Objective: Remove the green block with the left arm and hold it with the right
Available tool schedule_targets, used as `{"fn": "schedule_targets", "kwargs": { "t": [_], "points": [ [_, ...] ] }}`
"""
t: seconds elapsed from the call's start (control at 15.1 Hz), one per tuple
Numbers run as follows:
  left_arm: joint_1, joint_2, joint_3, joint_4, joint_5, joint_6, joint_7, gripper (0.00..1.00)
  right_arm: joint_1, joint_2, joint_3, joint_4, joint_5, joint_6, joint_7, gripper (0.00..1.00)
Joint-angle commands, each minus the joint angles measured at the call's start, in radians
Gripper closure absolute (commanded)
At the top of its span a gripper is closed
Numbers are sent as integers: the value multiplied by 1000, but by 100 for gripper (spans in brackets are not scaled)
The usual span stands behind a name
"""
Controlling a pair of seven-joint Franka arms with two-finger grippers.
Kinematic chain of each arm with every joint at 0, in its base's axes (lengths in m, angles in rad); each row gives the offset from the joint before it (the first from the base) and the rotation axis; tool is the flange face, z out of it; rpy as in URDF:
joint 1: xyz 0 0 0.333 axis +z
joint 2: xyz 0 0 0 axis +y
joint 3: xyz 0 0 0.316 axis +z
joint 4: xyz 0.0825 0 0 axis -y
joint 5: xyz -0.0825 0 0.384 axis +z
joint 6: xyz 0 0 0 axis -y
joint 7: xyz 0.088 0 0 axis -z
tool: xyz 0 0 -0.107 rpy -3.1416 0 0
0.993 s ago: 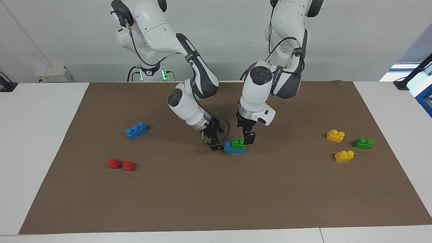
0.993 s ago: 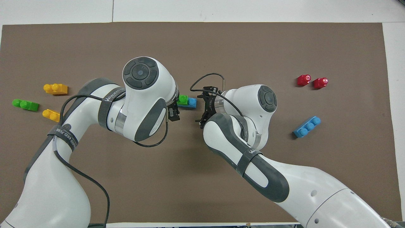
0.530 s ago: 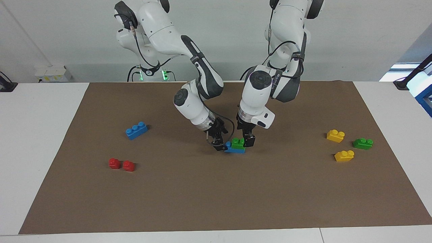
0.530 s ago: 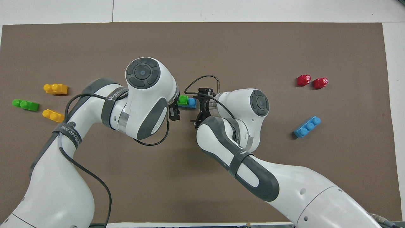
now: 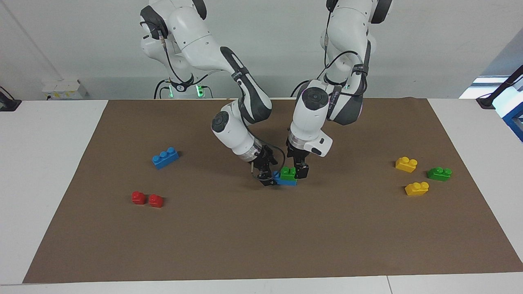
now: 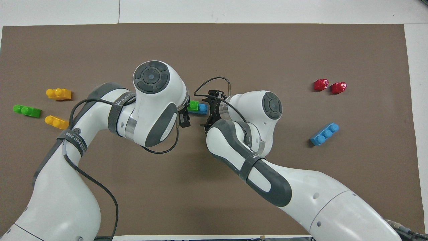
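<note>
Green block (image 6: 193, 105) atop blue brick (image 6: 202, 108), mid-mat (image 6: 234, 47).

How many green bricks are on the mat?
2. One green block sits on a blue brick between the two grippers mid-mat; another green brick lies between the yellow bricks toward the left arm's end. None seems hidden.

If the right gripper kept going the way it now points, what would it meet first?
The right gripper slants down toward the blue brick that carries the green block. Going on, it would most likely meet that blue brick's end first, though how close its tips already are is hard to judge.
</note>
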Motion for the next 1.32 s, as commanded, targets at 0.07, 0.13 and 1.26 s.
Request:
{"fn": "schedule_targets", "kwargs": {
  "t": [0.07,0.13,1.26],
  "points": [
    [0,16,5,16,2,19,-12,0,3,34,0,43,17,17,14,6],
    [0,16,5,18,3,19,-12,0,2,34,0,43,15,17,10,11],
    [-5,39,5,18,4,36,-15,0,-18,23,-1,47,-2,9,-21,82]
  ]
}}
